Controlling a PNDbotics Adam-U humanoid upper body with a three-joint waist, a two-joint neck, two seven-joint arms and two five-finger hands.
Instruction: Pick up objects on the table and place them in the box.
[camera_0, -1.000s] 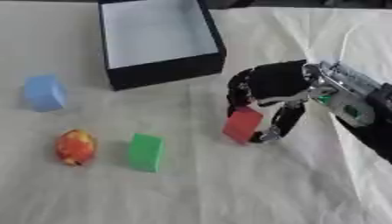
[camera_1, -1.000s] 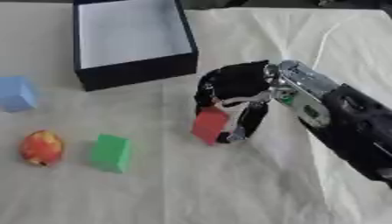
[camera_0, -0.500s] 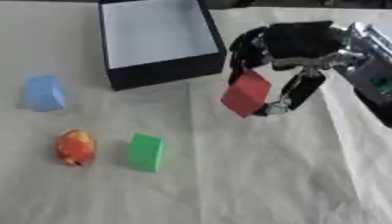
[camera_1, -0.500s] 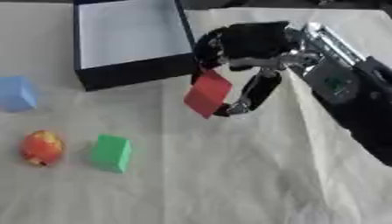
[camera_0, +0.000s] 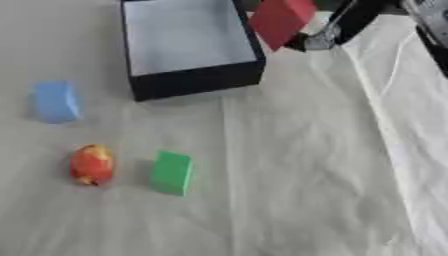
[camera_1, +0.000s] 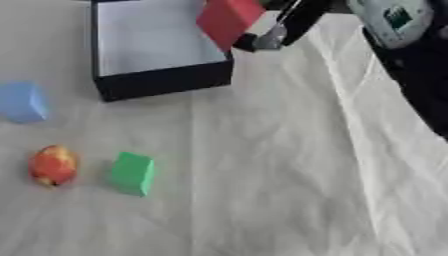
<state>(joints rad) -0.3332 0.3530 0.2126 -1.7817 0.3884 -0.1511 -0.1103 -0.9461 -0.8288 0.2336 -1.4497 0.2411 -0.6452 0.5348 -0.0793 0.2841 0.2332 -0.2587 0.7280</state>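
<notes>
Since a second ago we've got the red block off the cloth and up to the box's near right corner. Right hand has it pinched between curled fingers at the top edge of the view. It hangs tilted, roughly over the box's right wall, so not clearly inside yet. Part of the hand is cut off by the frame, we see a couple of dark fingers below and right of the block, plus the silver wrist and some of the dark arm.

Box looks empty to us, just the pale floor showing. So nothing's been dropped in so far, and this would be the first one.

Left to do: three more things sit well off to the hand's lower left. Blue block is farthest left, beside the box's near left corner. Orange-red roundish thing and green block are just beside each other, closer to us.

Left hand doesn't show in either view.

Our guess is the block needs a bit more travel leftward over the opening before letting go, otherwise it might clip the wall and fall outside.
</notes>
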